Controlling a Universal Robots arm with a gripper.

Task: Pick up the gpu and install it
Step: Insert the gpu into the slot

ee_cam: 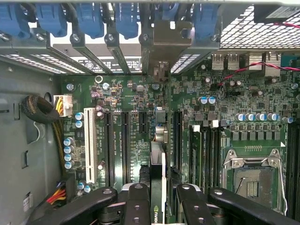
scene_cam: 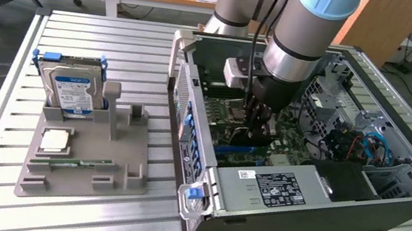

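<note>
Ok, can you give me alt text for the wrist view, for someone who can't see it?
The gripper holds the gpu edge-on over the green motherboard inside the computer case, in line with its long expansion slots. Blue latches line the case wall beyond; an empty processor socket sits beside.

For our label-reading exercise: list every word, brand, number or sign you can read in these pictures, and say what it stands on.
"NVIDIA", partly cut off: on the gpu, wrist view.
Hard drive label: print too small to read.
Power supply stickers: too small to read.
Motherboard lettering: too small to read.
</note>
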